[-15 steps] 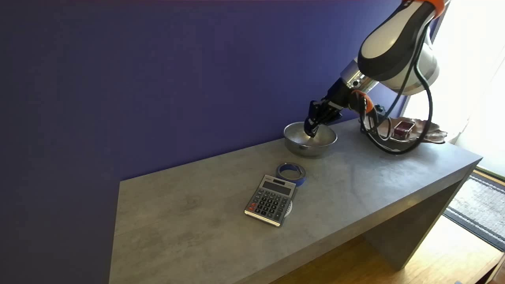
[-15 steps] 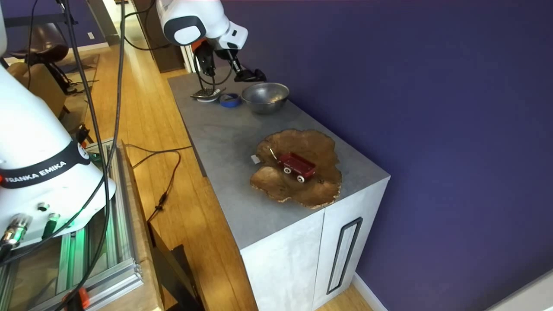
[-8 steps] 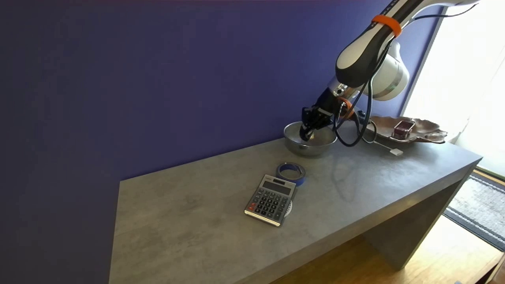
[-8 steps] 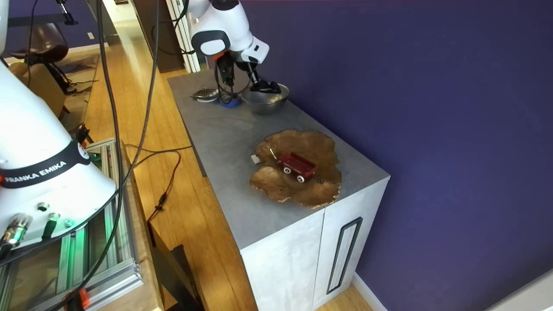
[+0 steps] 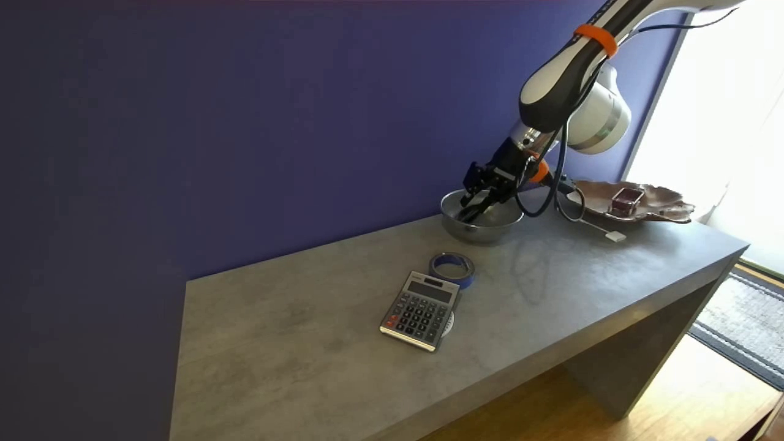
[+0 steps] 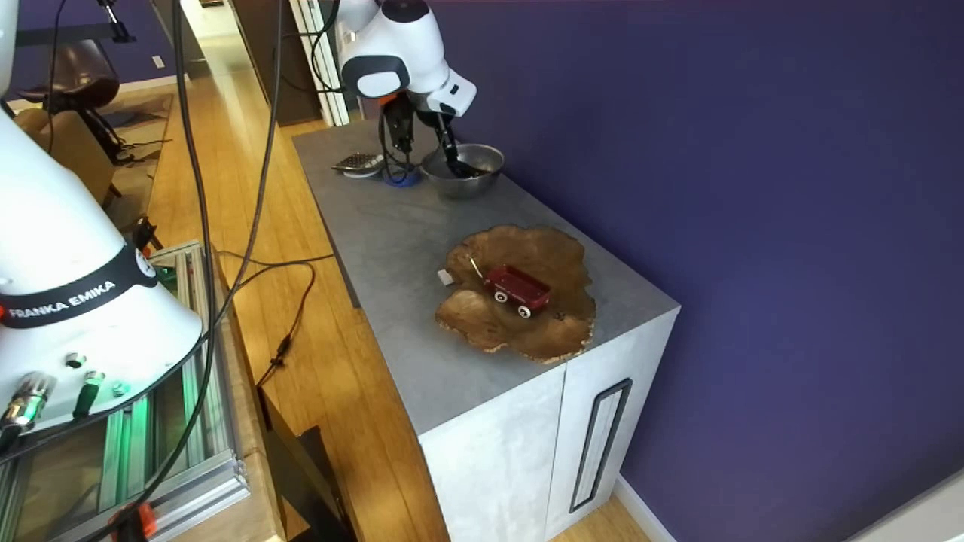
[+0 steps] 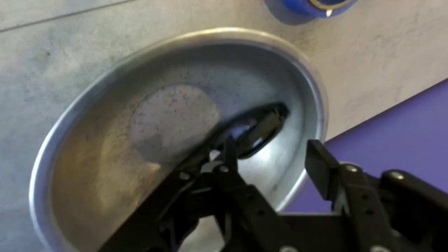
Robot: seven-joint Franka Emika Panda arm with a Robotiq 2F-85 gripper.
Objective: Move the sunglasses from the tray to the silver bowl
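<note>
The dark sunglasses lie inside the silver bowl, against its inner wall in the wrist view. My gripper stands open over the bowl, and nothing shows between its fingers. One of the fingers overlaps the sunglasses in the picture; whether they touch I cannot tell. The other finger hangs over the bowl's rim. In both exterior views the gripper reaches down into the silver bowl. At the other end of the counter sits the wavy-rimmed tray.
A small red wagon stands in the tray. Close to the bowl are a blue tape roll and a grey calculator, which rests partly on a white round thing. Behind the bowl rises the purple wall.
Over the last second the arm has moved across and lowered the gripper into the bowl. The jaws were shut and have opened, and the sunglasses are now loose in the bowl.
</note>
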